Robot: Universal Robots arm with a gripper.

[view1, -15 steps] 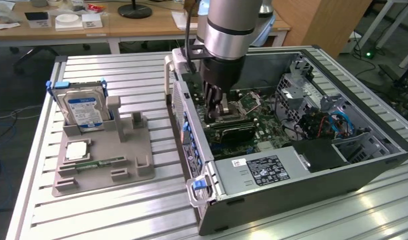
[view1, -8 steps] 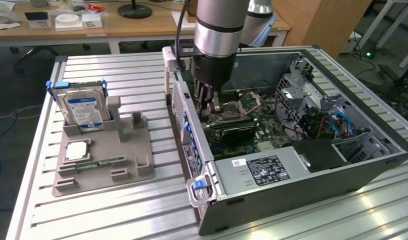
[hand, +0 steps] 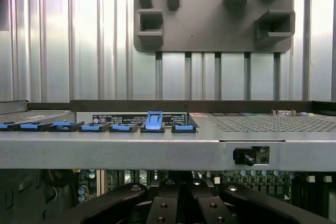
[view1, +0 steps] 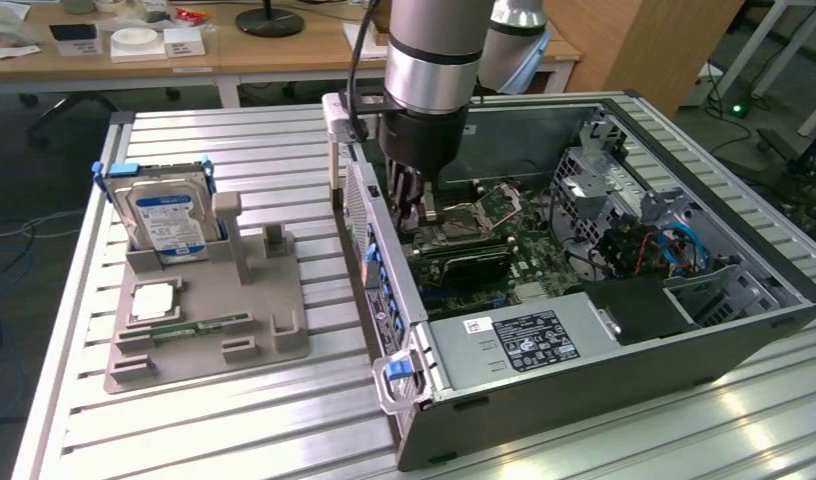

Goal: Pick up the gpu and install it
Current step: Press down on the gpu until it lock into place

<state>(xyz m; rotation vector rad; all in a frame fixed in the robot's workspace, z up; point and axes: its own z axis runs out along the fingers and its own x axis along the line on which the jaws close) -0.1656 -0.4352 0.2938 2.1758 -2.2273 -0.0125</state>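
Note:
My gripper [view1: 415, 222] hangs low inside the open computer case [view1: 728, 330], just inside its rear wall and beside the processor socket [view1: 495, 208] on the motherboard. Its black fingers [hand: 163, 203] press together, shut; whatever lies below them is hidden. I cannot make out the gpu in either view. On the grey parts fixture [view1: 208, 320], the upright slots nearest the case [view1: 275, 245] stand empty. In the wrist view a row of blue slot clips [hand: 113, 127] runs along the rear wall, and one clip [hand: 154, 120] is flipped up.
The fixture holds a silver hard drive [view1: 168, 222] with a blue-white label, a processor chip [view1: 155, 300] and a narrow green memory stick [view1: 201, 327]. The case's power supply [view1: 528, 345] crowds the near end. A wooden desk [view1: 155, 55] stands behind the slatted table.

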